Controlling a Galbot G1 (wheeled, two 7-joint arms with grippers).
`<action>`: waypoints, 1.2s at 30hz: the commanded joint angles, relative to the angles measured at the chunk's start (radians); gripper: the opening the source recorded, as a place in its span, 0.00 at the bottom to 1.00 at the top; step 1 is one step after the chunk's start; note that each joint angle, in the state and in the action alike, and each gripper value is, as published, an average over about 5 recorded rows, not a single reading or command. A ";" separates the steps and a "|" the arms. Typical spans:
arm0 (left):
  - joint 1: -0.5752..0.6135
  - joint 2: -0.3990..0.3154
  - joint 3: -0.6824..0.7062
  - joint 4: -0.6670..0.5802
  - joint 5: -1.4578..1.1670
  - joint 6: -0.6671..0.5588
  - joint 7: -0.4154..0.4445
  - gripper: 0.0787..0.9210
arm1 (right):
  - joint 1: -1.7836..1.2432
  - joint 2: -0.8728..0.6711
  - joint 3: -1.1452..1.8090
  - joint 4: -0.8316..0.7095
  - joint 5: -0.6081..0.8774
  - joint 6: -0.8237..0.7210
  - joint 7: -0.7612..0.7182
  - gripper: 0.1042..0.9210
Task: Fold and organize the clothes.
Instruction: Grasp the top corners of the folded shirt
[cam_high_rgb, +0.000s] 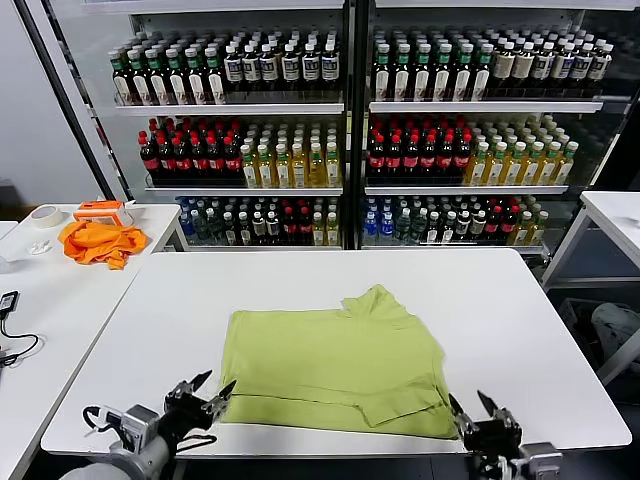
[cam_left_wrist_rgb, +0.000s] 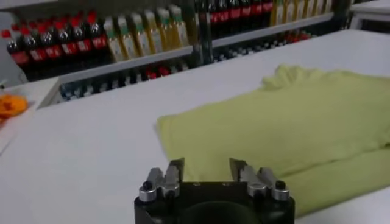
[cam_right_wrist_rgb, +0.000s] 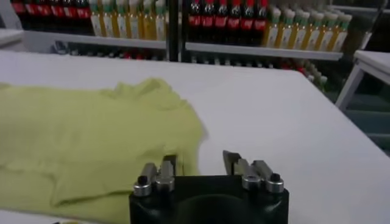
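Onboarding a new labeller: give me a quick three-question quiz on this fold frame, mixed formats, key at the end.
1. True or false: the left gripper is clamped on the T-shirt.
2. Multiple choice: where does the orange cloth lie? A) on top of the T-shirt B) on the side table to the robot's left C) on the drinks shelf
3. Fill in: the right gripper sits at the near right corner of the T-shirt with its jaws ____.

Key: 1 false, both grippers stand open at the near edge of the white table, holding nothing. 2 B. 3 open.
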 joint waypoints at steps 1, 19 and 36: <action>-0.325 0.031 0.113 0.243 -0.061 -0.029 0.015 0.71 | 0.401 -0.020 -0.154 -0.201 0.056 -0.022 0.033 0.80; -0.685 -0.051 0.334 0.658 -0.081 -0.098 0.108 0.88 | 0.935 0.191 -0.421 -0.806 -0.003 -0.021 -0.046 0.88; -0.737 -0.068 0.363 0.805 -0.048 -0.075 0.233 0.88 | 1.035 0.320 -0.449 -1.131 -0.110 0.059 -0.131 0.88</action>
